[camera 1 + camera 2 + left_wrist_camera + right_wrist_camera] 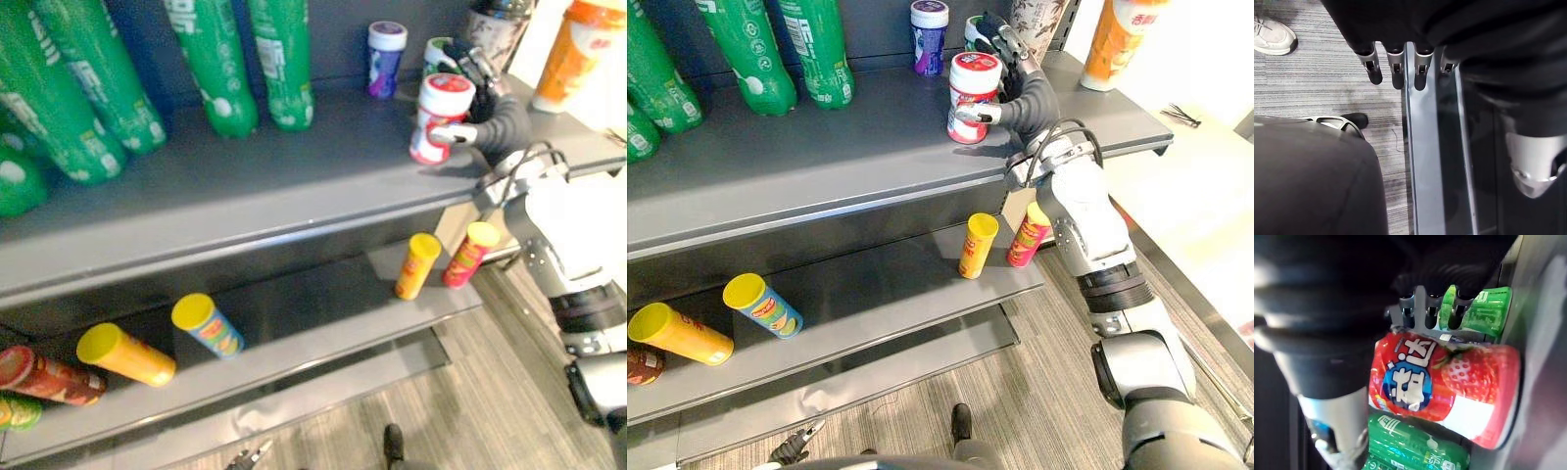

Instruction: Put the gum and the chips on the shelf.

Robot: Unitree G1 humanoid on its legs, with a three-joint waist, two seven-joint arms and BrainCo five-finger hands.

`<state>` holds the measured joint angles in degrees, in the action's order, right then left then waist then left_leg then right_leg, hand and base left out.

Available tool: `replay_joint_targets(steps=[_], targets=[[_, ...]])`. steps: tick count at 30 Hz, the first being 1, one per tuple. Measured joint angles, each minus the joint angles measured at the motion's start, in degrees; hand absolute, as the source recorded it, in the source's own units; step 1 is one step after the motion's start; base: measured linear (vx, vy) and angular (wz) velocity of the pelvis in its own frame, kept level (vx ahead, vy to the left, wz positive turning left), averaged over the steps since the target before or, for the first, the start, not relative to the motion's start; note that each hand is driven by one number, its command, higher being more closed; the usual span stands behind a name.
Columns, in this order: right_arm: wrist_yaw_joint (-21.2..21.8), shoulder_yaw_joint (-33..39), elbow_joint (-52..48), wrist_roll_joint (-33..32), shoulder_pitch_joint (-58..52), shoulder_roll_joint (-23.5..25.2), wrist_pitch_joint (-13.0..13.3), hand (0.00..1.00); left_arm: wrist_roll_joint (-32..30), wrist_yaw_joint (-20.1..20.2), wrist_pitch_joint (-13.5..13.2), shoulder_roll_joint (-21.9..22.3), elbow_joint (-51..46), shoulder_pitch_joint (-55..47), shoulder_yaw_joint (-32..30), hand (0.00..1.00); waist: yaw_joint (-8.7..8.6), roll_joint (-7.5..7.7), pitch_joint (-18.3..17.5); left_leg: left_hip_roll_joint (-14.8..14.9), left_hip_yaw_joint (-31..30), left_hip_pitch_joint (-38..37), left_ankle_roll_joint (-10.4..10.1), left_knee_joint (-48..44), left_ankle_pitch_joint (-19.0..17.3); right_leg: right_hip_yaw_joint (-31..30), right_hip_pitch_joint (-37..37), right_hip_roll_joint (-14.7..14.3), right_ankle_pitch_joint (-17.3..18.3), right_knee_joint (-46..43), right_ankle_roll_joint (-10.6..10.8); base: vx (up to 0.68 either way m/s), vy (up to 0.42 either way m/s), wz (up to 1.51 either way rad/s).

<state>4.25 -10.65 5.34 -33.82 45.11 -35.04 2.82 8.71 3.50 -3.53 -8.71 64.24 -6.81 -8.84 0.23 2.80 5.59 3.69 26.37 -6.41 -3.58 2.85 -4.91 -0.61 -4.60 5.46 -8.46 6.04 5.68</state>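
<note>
The right hand [1015,88] had its fingers spread open behind the gum tub [975,98] and its thumb low across the front, not gripping. The red-and-white tub was upright near the front right of the top shelf [294,186]. From where I stood, the base looked to be on the shelf or just above it, and I couldn't tell which. Open fingers like that would let the tub rest on its base and the hand draw back level, I'd say. The white lid was on, so nothing inside showed.

A purple tub [385,59] with a white lid stood against the back wall, near the hand's fingers. Green bottles [220,73] lined the back further left, and an orange bottle [578,49] stood at the far right.

The lower shelf [323,294] carried the chips. A yellow can [416,264] and a red can [470,253] stood upright, close together, at the right end. A blue can [208,325], a second yellow can [125,354] and a dark red can [44,377] sat well over to the left. All were capped, and I couldn't tell which one the task meant.

The left hand [1396,73] hung low over the floor by the shelf's foot, fingers straight, holding nothing.
</note>
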Motion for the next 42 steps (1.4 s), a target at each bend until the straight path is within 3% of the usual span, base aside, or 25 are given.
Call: replay_joint_targets(steps=[4, 6, 11, 17, 20, 23, 27, 30, 37, 42], targets=[[-0.1, 3.6, -1.1, 0.0, -0.2, -0.4, 0.4, 0.0, 0.0, 0.0, 0.0, 0.0, -0.5, -0.2, -0.1, 0.0, 0.01, 0.13, 0.1, 0.0, 0.0, 0.0, 0.0, 0.0, 0.0, 0.0, 0.0, 0.0, 0.0, 0.0, 0.0, 0.0, 0.0, 0.0], [-0.1, 5.2, -3.2, -0.1, -0.2, -2.9, 0.6, 0.0, 0.0, 0.0, 0.0, 0.1, -0.5, -0.2, -0.2, 0.0, -0.1, 0.17, 0.1, 0.0, 0.0, 0.0, 0.0, 0.0, 0.0, 0.0, 0.0, 0.0, 0.0, 0.0, 0.0, 0.0, 0.0, 0.0], [-0.5, 10.8, -5.5, -0.6, -0.2, -7.3, 3.5, 0.0, -0.1, -0.1, 0.0, 0.1, -0.5, -0.3, -0.5, 0.0, -0.37, 0.2, 0.1, 0.0, 0.2, -0.2, 0.0, 0.2, 0.0, -0.1, 0.0, -0.1, 0.0, 0.0, 0.0, 0.0, 0.0, -0.01], [-2.8, 15.7, -5.6, -2.5, -0.2, -9.1, 5.7, 0.0, -0.1, -0.4, -0.1, 0.3, -0.5, -0.9, -0.6, 0.0, -1.47, 0.21, 0.1, -0.1, 1.4, -0.9, -0.1, 0.9, 0.0, -1.2, -0.2, -0.4, 0.0, 0.0, 0.0, -0.01, -0.01, -0.1], [-4.2, 21.5, -6.7, -2.5, -1.8, -9.1, 6.7, 0.0, -0.1, -0.6, -0.1, 0.6, -0.7, -1.1, -0.7, 0.0, -1.84, 0.2, 0.1, -0.1, 1.6, -0.9, -0.2, 1.0, -0.1, -1.4, -0.3, -0.5, 0.0, 0.0, 0.0, -0.01, -0.023, -0.03], [-4.8, 30.2, -12.1, -2.1, -10.4, -8.5, 8.0, 0.0, -0.1, -0.7, -0.2, 1.3, -1.0, -1.4, -2.6, 0.0, -1.72, 0.22, 0.1, -0.1, 1.6, -0.9, -0.2, 1.1, -0.1, -1.3, -0.3, -0.6, 0.0, 0.0, 0.0, -0.01, -0.011, 0.0], [-5.1, 42.3, -19.4, 1.8, -24.8, 0.0, 9.4, 0.0, -0.3, -0.9, -0.2, 1.4, -1.1, -1.9, -3.0, 0.0, -3.02, 0.2, 0.0, -0.2, 1.5, -0.9, -0.2, 1.2, -0.1, -1.2, -0.4, -0.4, 0.0, 0.0, 0.0, -0.02, -0.012, 0.0], [-5.2, 46.0, -23.1, 5.1, -34.3, 6.4, 9.7, 0.0, -0.6, -0.9, -0.2, 1.9, -1.0, -2.3, -4.8, 0.0, -3.58, 0.09, -0.4, -0.2, 1.7, -0.6, -0.2, 1.2, -0.1, -1.2, -0.7, -0.1, 0.1, 0.0, 0.0, -0.05, -0.023, -0.04], [-4.0, 46.1, -25.1, 10.7, -49.1, 20.9, 9.2, 0.0, -1.1, -1.1, -1.3, 2.2, -1.1, -2.8, -5.1, 0.0, -4.7, -0.3, -1.9, -0.3, 0.6, 0.2, -0.1, 1.0, 0.0, 0.0, -1.0, 0.3, 0.1, 0.0, 0.0, -0.04, -0.039, 0.07], [-1.4, 40.2, -22.8, 11.3, -57.2, 26.2, 8.5, 0.0, -1.4, -1.4, -1.4, 2.3, -1.4, -3.0, -5.0, 0.0, -4.69, -0.3, -1.9, -0.6, -0.2, 0.4, 0.0, 0.9, 0.0, 0.6, -0.8, 0.8, 0.1, 0.0, 0.0, -0.03, -0.027, 0.08]])
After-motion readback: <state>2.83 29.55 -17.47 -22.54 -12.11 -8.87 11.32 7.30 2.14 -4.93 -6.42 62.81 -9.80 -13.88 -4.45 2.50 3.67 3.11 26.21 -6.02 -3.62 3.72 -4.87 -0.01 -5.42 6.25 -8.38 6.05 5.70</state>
